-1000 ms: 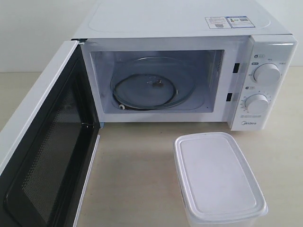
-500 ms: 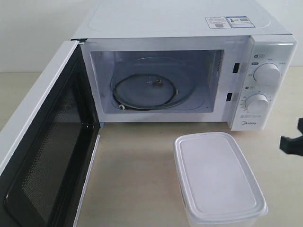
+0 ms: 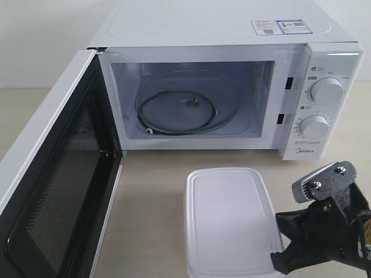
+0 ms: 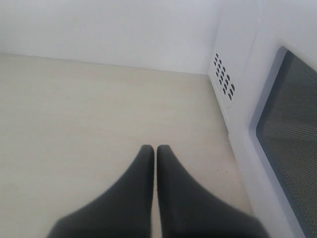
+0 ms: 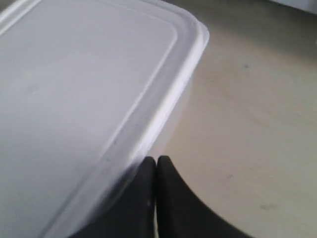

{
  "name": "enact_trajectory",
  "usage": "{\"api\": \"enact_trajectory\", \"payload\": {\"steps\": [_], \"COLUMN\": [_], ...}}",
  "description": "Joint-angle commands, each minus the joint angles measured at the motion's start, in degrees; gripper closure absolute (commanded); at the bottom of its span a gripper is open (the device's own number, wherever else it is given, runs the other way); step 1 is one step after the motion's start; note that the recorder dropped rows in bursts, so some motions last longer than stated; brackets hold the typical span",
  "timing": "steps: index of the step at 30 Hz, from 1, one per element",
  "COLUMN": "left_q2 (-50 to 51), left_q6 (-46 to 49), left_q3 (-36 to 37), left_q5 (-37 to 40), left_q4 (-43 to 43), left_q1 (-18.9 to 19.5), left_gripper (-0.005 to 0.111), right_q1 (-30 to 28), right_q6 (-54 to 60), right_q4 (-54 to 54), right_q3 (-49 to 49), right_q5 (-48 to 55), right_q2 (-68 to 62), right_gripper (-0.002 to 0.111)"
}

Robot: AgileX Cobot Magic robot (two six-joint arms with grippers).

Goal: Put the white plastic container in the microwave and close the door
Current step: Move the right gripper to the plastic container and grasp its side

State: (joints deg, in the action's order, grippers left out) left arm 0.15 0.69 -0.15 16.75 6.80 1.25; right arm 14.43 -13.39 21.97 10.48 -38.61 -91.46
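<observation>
The white plastic container (image 3: 229,223) lies lid-up on the table in front of the microwave (image 3: 220,29), right of the open door (image 3: 52,191). My right gripper (image 3: 277,255) is shut with nothing between its fingers, and it presses against the container's right side. In the right wrist view the closed fingertips (image 5: 156,158) touch the container (image 5: 84,99) just under the lid's rim. My left gripper (image 4: 156,148) is shut and empty over bare table, beside the door's outer face and its dark window (image 4: 292,139). It does not show in the exterior view.
The microwave cavity stands open with the glass turntable (image 3: 185,107) inside. Two round dials (image 3: 326,90) sit on the right panel. The door swings out to the left, its black mesh inner face towards the container. Vent holes (image 4: 224,79) mark the microwave's side.
My right gripper has come in from the right edge and the container has slid to the left, nearer the middle in front of the cavity. The door and microwave have not moved.
</observation>
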Motion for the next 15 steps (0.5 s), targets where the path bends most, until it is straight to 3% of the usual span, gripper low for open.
{"api": "enact_trajectory", "payload": {"steps": [1,6,11,15], "left_q2": [-0.2,-0.2,-0.2,-0.2], "left_q6": [0.2,0.2,0.2,0.2], "left_q3": [0.1,0.1,0.1,0.1], "left_q5": [0.1,0.1,0.1,0.1], "left_q4": [-0.1,-0.1,-0.1,-0.1], "left_q1": [0.3,0.3,0.3,0.3], "left_gripper": [0.102,0.102,0.102,0.102], "right_q1": [4.3,5.1,5.1,4.4], "right_q6": [-0.3,-0.5,5.7,2.8], "right_q4": [0.3,-3.1,-16.2,-18.7], "right_q3": [-0.1,-0.1,-0.1,-0.1], "right_q5": [-1.6,2.0,1.3,0.7], "right_q2": [0.1,0.9,4.6,8.0], "right_gripper": [0.109,0.109,0.109,0.109]}}
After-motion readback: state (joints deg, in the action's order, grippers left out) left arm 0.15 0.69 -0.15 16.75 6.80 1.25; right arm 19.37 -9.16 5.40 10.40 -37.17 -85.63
